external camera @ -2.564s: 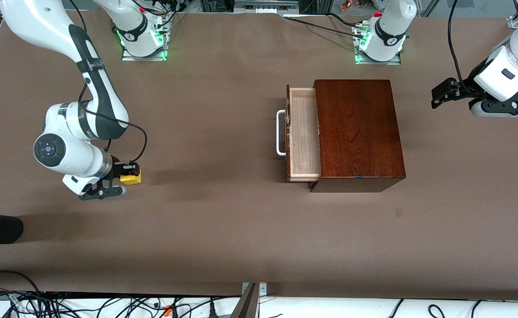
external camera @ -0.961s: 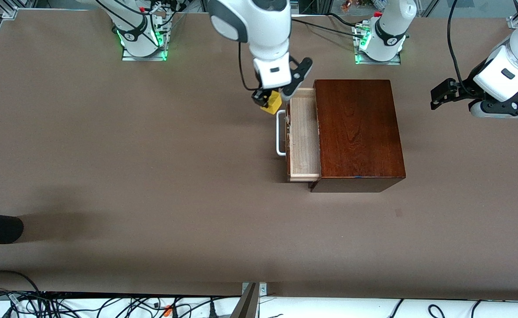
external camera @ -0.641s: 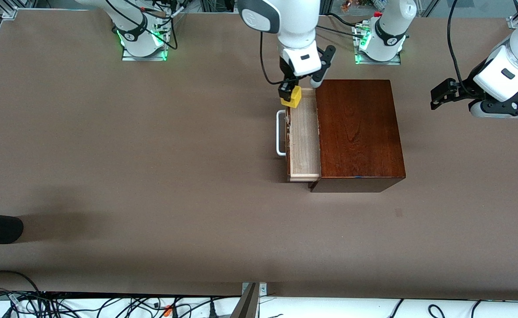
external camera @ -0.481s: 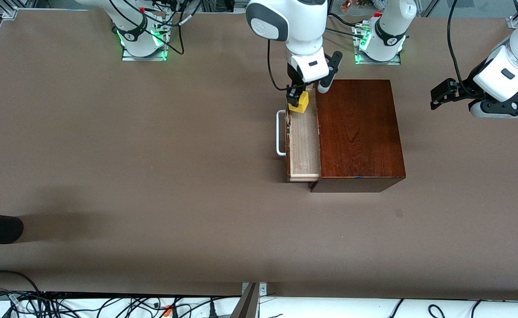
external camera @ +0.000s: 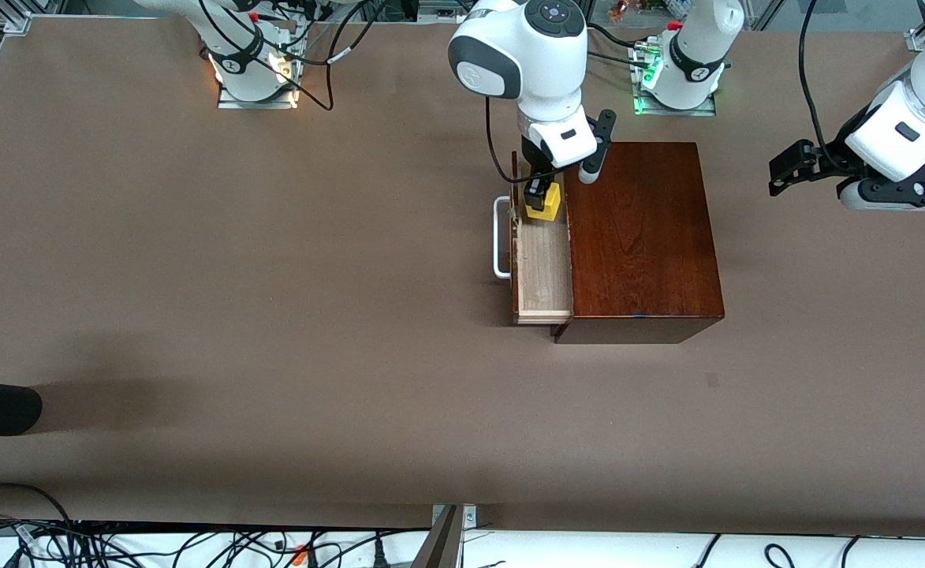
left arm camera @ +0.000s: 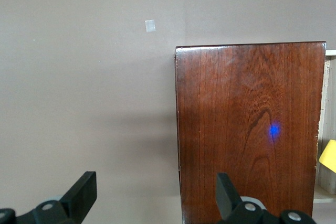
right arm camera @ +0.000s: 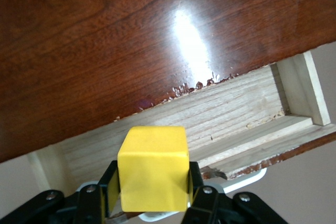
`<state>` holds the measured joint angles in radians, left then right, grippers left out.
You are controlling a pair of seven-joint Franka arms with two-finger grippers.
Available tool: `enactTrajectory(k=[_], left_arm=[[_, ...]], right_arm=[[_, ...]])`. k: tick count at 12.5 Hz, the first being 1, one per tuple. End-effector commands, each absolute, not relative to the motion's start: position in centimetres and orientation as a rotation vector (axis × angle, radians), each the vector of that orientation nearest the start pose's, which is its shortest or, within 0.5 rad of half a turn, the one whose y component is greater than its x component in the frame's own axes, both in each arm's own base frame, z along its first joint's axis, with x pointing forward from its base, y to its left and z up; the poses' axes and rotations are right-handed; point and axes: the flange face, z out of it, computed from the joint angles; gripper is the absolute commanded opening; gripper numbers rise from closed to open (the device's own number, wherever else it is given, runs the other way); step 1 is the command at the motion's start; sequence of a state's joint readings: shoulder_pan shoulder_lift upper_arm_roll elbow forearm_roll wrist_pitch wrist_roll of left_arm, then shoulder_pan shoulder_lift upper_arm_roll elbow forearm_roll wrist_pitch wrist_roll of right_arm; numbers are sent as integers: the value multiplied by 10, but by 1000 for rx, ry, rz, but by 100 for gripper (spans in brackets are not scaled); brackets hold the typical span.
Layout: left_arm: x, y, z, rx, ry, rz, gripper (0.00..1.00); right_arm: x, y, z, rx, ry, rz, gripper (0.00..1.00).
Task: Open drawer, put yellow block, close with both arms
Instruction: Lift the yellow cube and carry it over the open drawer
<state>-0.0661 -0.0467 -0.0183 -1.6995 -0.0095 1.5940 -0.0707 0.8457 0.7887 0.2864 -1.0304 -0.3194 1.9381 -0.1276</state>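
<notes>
Two white robot arms, each ending in one black two-finger gripper: right gripper, left gripper. One dark reddish-brown wooden box with one drawer, pulled out, carrying one white U-shaped handle. One yellow block. One brown table surface. One small pale square mark on the table, seen in the left wrist view.

The wooden box hides the drawer's inner part; left wrist view crops the yellow block.
</notes>
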Motion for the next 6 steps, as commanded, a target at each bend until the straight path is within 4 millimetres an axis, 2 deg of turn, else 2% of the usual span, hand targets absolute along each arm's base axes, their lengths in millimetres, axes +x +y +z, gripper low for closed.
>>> enactTrajectory(k=[1, 5, 6], left_arm=[[539, -50, 597, -3159, 21, 102, 100], [540, -50, 597, -3157, 21, 102, 100], [539, -50, 597, -3159, 21, 102, 100]], right_arm=[[417, 658, 398, -2497, -1990, -288, 41], [418, 659, 387, -2443, -2102, -292, 41], [415, 662, 379, -2440, -2124, -287, 41]])
